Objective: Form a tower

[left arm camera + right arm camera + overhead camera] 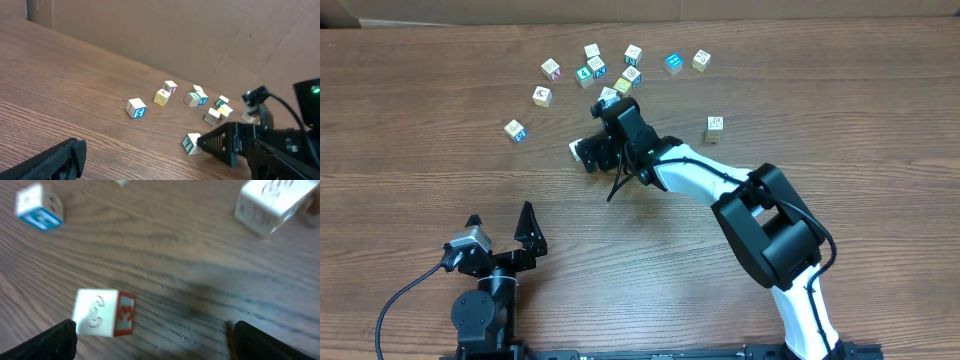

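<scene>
Brown wood table (410, 90), with a cardboard wall (150, 30) along the top edge. Up in the top middle of the overhead view, a loose bunch of small blocks (595, 68), mostly pale with little pictures. Among them a yellow block (623, 86), near the bottom of the bunch, just beside a pale one. Cannot tell whether stacked on another block or flat on the wood. Off to the right of the bunch, a lone block (715, 124). Off to the left, two more, one a block with a blue side (515, 130).

Right gripper (155, 340): stretched from the lower right toward the middle of the table, low over the wood. Spread wide, gripping nothing. Between its fingers (50, 342), a white block with a red 3 (102, 312), flat on the table, very close to the finger at the left of the wrist view; cannot tell if touching. In the overhead view, same block just below and left of the bunch, at the tip of the arm.

Left gripper (501, 228): down in the lower left of the overhead view, well away from all the blocks. Also spread wide, with nothing inside.
</scene>
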### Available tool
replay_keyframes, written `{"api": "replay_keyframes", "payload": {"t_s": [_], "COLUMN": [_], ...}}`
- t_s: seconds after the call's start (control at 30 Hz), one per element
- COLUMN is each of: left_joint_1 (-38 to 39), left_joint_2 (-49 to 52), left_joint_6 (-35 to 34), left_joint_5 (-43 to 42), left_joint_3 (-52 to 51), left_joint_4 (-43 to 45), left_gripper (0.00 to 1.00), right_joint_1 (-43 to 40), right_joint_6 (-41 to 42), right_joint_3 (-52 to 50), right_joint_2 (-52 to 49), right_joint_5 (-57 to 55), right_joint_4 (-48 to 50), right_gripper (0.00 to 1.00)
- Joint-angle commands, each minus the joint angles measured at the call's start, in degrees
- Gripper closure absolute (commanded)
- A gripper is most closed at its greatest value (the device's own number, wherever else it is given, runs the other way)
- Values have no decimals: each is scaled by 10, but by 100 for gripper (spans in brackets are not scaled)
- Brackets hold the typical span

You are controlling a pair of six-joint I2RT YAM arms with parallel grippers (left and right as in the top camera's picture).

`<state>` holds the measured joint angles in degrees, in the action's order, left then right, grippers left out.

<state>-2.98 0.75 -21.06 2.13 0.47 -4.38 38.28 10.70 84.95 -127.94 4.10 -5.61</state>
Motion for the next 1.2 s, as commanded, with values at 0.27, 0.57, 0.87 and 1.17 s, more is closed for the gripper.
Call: {"api": "replay_keyframes", "payload": {"t_s": [0.27,0.57,0.87,1.17], "left_joint_1": [2,2,2,2], "left_joint_2": [-5,-5,-5,-5], "left_joint_6": [-4,-4,-4,-4], "left_joint_5": [-3,-3,-3,-3], "left_joint_3": [-2,-2,-2,-2], "left_joint_4": [1,1,1,1], "left_gripper": [0,0,1,1], "right_joint_1": [0,0,0,0], "right_joint_6": [-1,-1,-3,-3], "right_joint_3": [-2,-3,-3,-2], "right_joint_2": [-6,-6,-6,-23], "right_joint_5": [1,1,1,1], "right_joint_4": [15,16,24,38], "right_gripper": [3,2,3,4]}}
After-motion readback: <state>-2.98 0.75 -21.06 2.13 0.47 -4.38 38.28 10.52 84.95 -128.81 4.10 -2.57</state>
